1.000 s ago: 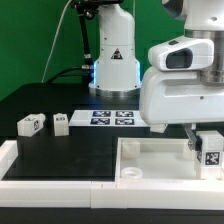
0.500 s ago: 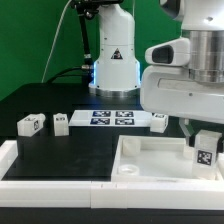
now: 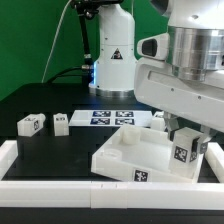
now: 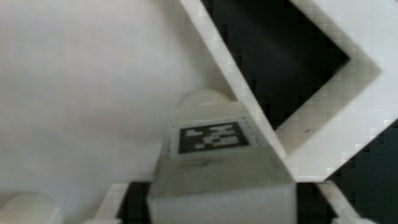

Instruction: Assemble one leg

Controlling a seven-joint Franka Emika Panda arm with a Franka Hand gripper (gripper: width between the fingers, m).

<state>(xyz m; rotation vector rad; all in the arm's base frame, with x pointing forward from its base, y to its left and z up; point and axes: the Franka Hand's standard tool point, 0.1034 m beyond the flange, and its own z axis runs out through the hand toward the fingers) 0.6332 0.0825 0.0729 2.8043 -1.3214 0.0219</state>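
My gripper point(image 3: 188, 140) is shut on a leg point(image 3: 186, 154), a chunky white block with a square tag. It holds the leg upright inside the near right corner of the large white tabletop point(image 3: 118, 160), which lies turned at an angle. In the wrist view the leg point(image 4: 217, 140) fills the gap between my fingers point(image 4: 128, 202), its end against the tabletop's rim point(image 4: 267, 75). Two more legs point(image 3: 30, 124) point(image 3: 60, 123) lie at the exterior view's left. A third point(image 3: 158, 120) lies behind the tabletop.
The marker board point(image 3: 112, 118) lies at the back by the robot base point(image 3: 113, 70). A white rail point(image 3: 60, 190) runs along the front edge and up the left side point(image 3: 8, 148). Black mat lies between the loose legs and the tabletop.
My gripper has moved toward the exterior view's left with the leg in it. The tabletop has slid left and turned with it, so one corner now points to the front.
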